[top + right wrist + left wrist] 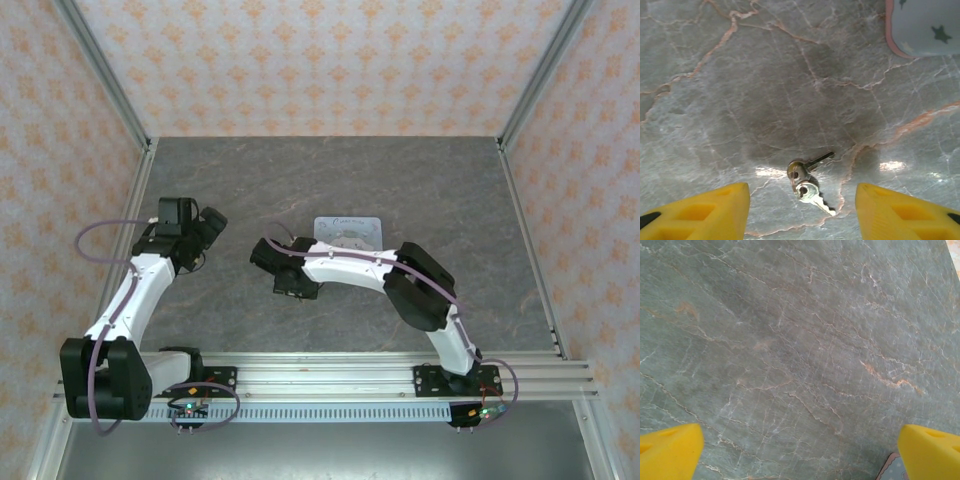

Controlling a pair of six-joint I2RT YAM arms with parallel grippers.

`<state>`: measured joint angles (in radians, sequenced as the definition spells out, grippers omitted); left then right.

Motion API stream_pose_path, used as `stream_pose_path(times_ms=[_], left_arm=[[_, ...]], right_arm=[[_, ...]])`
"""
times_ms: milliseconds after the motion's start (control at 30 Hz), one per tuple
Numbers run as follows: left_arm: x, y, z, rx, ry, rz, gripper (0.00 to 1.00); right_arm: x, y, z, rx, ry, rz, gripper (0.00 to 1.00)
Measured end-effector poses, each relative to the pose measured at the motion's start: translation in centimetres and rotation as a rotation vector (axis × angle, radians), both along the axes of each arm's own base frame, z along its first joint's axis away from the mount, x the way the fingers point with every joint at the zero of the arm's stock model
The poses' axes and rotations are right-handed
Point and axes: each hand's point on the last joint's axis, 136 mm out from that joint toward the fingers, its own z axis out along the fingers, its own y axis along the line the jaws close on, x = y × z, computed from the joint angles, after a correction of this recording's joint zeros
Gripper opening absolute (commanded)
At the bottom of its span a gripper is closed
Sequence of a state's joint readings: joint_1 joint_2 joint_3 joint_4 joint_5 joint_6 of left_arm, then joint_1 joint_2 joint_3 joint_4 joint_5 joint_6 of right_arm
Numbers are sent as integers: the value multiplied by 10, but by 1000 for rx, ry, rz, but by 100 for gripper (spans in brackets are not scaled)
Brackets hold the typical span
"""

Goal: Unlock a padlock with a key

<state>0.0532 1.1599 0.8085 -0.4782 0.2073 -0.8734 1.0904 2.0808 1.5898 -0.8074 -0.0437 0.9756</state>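
Two small keys (807, 182) on one ring lie flat on the marble table, one dark-tan with its blade pointing right, one silvery pointing down-right. My right gripper (801, 200) hovers over them, open, a yellow fingertip (715, 210) on either side and touching neither key. In the top view this gripper (290, 285) hangs over the table's middle, just left of the tin. My left gripper (800, 437) is open wide over bare table, and in the top view it (208, 232) sits at the left. The padlock is out of view.
A pale tin with star prints and a pink rim (348, 230) lies behind my right arm; its corner (925, 25) is at the upper right of the right wrist view, and its edge (892, 470) shows low right in the left wrist view. Patterned walls enclose the grey marble table (440, 190).
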Motion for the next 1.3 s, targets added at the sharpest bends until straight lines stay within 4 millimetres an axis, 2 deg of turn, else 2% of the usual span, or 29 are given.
stream_pose_path(times_ms=[333,667,1100,1300], left_arm=[[-3,4,-5,-24,10,11,100],[-1,3,-7,-38,0,6,100],[-2,0,-9,-48,3,-1,100],[-5,-2,-14,-60,11,-10,100]], right_arm=[[1,3,-17,-34,21,-12,52],[0,-1,-21,-73,36,-12,43],[2,3,-21,-64,30,-7,16],[2,2,-19,-31,5,-7,0]])
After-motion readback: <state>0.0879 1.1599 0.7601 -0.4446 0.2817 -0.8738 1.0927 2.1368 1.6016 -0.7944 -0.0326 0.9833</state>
